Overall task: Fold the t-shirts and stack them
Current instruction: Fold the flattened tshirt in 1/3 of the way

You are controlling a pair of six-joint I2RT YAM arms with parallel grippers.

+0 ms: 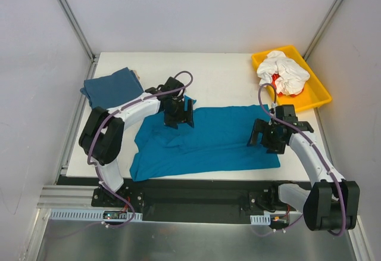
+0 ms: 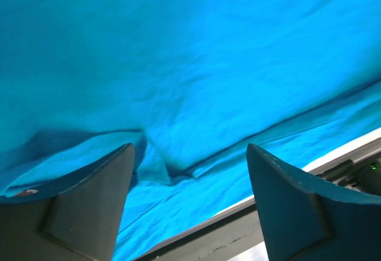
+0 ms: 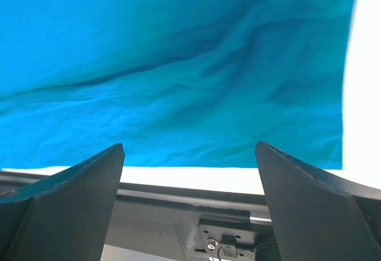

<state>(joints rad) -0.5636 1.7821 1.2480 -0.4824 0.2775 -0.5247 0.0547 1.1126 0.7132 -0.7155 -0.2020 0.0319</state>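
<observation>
A bright teal-blue t-shirt (image 1: pixel 220 139) lies spread across the middle of the white table (image 1: pixel 220 76), partly folded, with rumples at its left end. My left gripper (image 1: pixel 178 115) hovers over its back left part, open with nothing between the fingers; in the left wrist view the teal cloth (image 2: pixel 190 64) fills the frame behind the left gripper (image 2: pixel 190 154). My right gripper (image 1: pixel 265 136) stands open over the shirt's right end. In the right wrist view the right gripper (image 3: pixel 189 154) frames the shirt's (image 3: pixel 178 64) near edge. A darker slate-blue t-shirt (image 1: pixel 113 87) lies folded at the back left.
A yellow tray (image 1: pixel 318 97) at the back right holds a crumpled pale cloth (image 1: pixel 286 73) with a red patch. Metal frame posts rise at both back corners. The table's near edge and a dark rail (image 3: pixel 196 201) run just below the teal shirt.
</observation>
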